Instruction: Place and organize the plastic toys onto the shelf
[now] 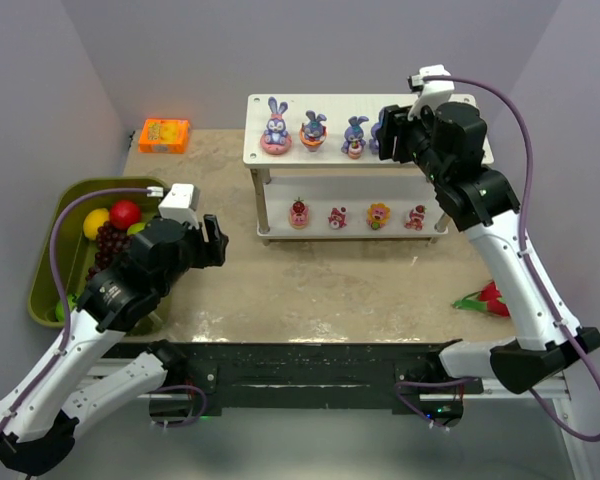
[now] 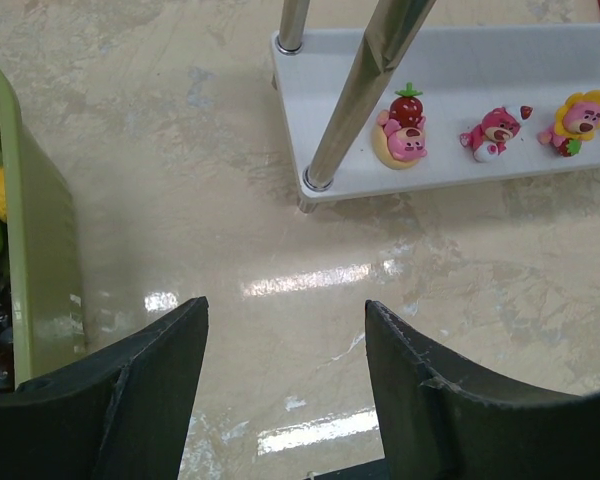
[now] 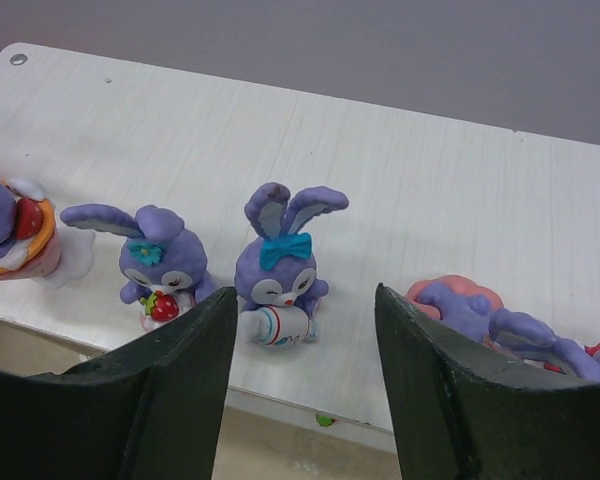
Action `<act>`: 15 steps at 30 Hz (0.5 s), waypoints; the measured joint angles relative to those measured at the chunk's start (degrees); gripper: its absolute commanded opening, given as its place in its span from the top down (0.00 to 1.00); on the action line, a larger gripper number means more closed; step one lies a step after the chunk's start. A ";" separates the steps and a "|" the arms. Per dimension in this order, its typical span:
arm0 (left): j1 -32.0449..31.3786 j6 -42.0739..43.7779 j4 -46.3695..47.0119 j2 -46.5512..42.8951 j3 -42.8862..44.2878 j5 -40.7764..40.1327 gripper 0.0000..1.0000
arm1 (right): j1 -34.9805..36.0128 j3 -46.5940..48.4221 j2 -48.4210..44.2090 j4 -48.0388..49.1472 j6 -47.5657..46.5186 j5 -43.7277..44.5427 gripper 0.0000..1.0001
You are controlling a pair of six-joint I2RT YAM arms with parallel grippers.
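At the table's left edge, the olive-green bin [image 1: 50, 250] holds a lemon [image 1: 96, 222], a red apple [image 1: 125, 212] and dark grapes [image 1: 108, 245]. An orange box [image 1: 164, 135] lies at the back left of the table.

The left gripper [image 1: 212, 243] hangs just beside the bin's right wall, over the bare tabletop [image 2: 230, 150]. Its fingers [image 2: 150, 390] stand apart with nothing between them. The shelf [image 1: 280, 155] is ahead of it and well apart.

The shelf stands right of centre, toward the back. On its lower board [image 2: 460, 175], four small figures sit in a row:
- the strawberry-topped figure [image 1: 298, 213]
- the pink figure [image 1: 336, 217]
- the flower-faced figure [image 1: 378, 216]
- the end figure [image 1: 416, 217]

On the top board, from the left, stand the bunny on a pink donut base [image 1: 275, 130], the bunny on an orange base [image 1: 313, 130] and the strawberry bunny [image 1: 355, 137].

The right gripper [image 1: 390, 135] hovers over the right part of the top board, jaws apart, gripping nothing. In its wrist view:
- The bow bunny [image 3: 278, 265] stands upright just beyond the gap, nearer the finger at the view's left. Contact cannot be determined.
- The strawberry bunny stands just beside the bow bunny, outside the fingers.
- The tilted bunny [image 3: 460, 305], on a pink base, lies partly hidden behind the other finger.

A dragon fruit [image 1: 485, 298] lies on the table at the right, well apart from the shelf.
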 measured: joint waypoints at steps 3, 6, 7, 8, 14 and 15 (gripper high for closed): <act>0.00 -0.17 0.02 0.20 0.00 0.00 0.32 | -0.66 -0.50 0.02 1.42 -0.87 -1.95 0.38; 0.00 -0.37 0.00 0.24 0.00 0.00 0.32 | -1.22 -1.03 0.04 2.36 -1.40 -3.78 0.38; 0.00 -0.39 0.00 0.24 0.00 0.00 0.32 | -1.42 -1.16 0.09 2.62 -1.53 -4.22 0.38; 0.00 -0.39 0.00 0.24 0.00 0.00 0.32 | -1.62 -1.42 0.09 3.04 -1.68 -4.83 0.38; 0.00 -0.42 -0.02 0.22 0.00 0.00 0.32 | -2.64 -1.92 1.11 4.66 -1.90 -6.99 0.38; 0.00 -0.42 -0.02 0.22 0.00 0.00 0.32 | -2.75 -1.92 1.36 4.90 -1.92 -7.28 0.38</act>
